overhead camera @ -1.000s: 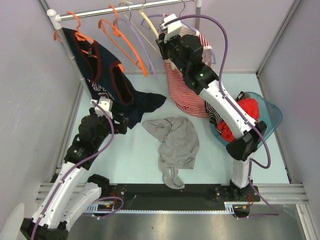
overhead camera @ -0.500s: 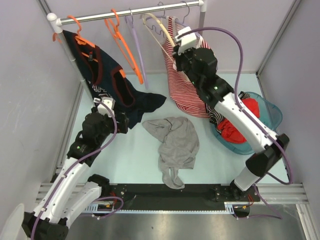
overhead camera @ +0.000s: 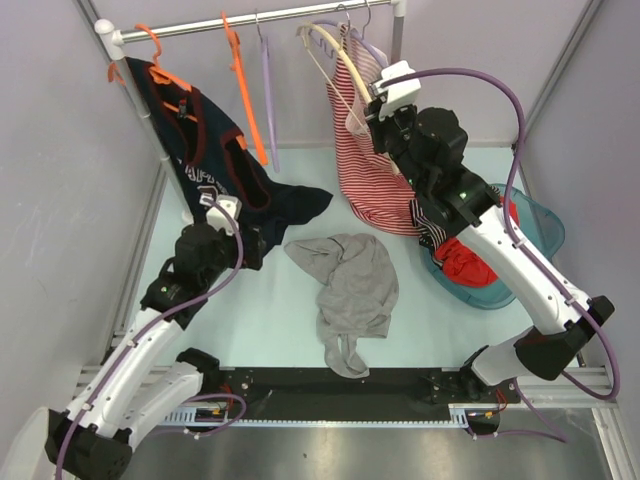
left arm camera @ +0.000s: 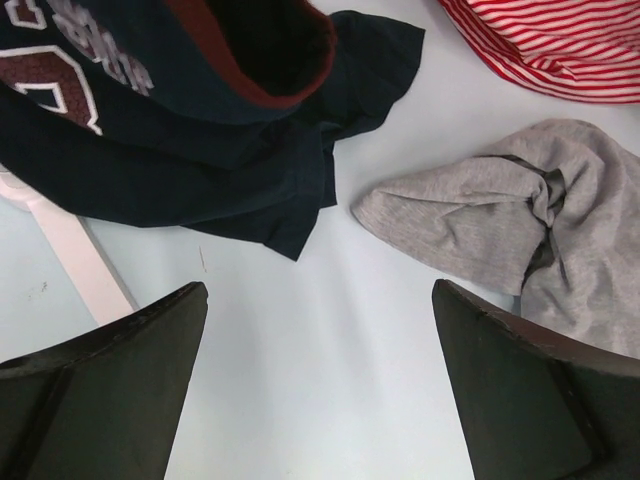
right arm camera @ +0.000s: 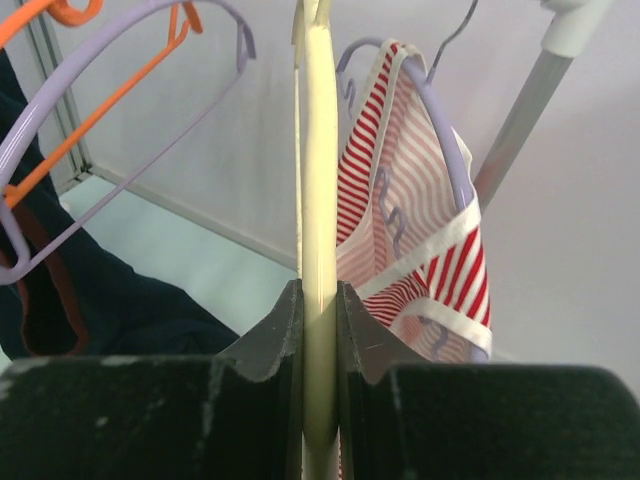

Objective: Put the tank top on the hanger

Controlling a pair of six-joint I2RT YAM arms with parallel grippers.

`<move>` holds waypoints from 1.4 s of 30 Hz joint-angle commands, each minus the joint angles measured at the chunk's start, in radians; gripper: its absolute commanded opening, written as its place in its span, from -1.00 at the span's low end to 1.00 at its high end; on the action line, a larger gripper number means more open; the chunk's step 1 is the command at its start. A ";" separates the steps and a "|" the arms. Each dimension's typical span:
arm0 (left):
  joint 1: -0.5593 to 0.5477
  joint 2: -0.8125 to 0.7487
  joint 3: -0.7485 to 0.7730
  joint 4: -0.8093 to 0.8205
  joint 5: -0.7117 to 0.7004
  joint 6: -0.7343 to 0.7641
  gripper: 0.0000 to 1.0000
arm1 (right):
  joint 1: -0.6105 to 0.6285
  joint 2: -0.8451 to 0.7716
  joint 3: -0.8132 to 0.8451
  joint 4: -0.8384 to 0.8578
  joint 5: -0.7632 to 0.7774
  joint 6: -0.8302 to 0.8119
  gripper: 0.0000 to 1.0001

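The grey tank top [overhead camera: 352, 285] lies crumpled on the table's middle; it also shows in the left wrist view [left arm camera: 520, 215] at the right. The cream hanger [overhead camera: 330, 65] is up by the rail, beside the striped top. My right gripper [overhead camera: 383, 103] is shut on the hanger's arm; in the right wrist view the cream bar [right arm camera: 318, 180] runs straight up from between the closed fingers of my right gripper [right arm camera: 318, 296]. My left gripper [overhead camera: 248, 243] is open and empty, well above the table left of the tank top, and it shows wide apart in the left wrist view [left arm camera: 318, 292].
A metal rail [overhead camera: 200, 22] carries orange hangers [overhead camera: 240, 95], a lilac hanger [overhead camera: 266, 85], a navy top with red trim [overhead camera: 215, 170] and a red-and-white striped top [overhead camera: 372, 175]. A teal basket [overhead camera: 540, 235] of clothes sits at the right. Walls close in on both sides.
My right arm has moved right along the rail with the cream hanger in its grip, and the other hangers have swung. My left gripper has edged slightly toward the tank top.
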 commanded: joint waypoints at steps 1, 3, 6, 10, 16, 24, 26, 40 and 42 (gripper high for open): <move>-0.101 0.020 0.018 -0.009 -0.095 0.019 0.99 | 0.013 -0.102 0.004 -0.023 0.038 0.029 -1.00; -0.187 0.036 0.030 -0.019 -0.138 0.011 0.99 | 0.026 -0.143 -0.060 -0.046 0.054 0.045 -1.00; -0.302 0.068 0.042 -0.036 -0.179 -0.032 0.99 | 0.049 -0.251 -0.176 -0.064 0.068 0.085 -1.00; -0.463 0.103 0.047 -0.064 -0.244 -0.136 0.99 | 0.097 -0.377 -0.287 -0.138 0.082 0.141 -1.00; -0.670 0.168 -0.103 0.124 -0.117 -0.444 0.99 | 0.119 -0.501 -0.429 -0.233 0.098 0.223 -1.00; -0.722 0.163 -0.267 0.318 -0.038 -0.661 0.98 | 0.120 -0.588 -0.534 -0.238 0.121 0.266 -1.00; -0.750 0.184 -0.289 0.341 -0.031 -0.687 0.97 | 0.119 -0.595 -0.549 -0.236 0.122 0.286 -1.00; -0.784 0.412 -0.289 0.436 -0.089 -0.734 0.21 | 0.119 -0.627 -0.585 -0.216 0.127 0.329 -1.00; -0.784 0.433 -0.283 0.451 -0.106 -0.728 0.15 | 0.120 -0.630 -0.588 -0.221 0.131 0.327 -1.00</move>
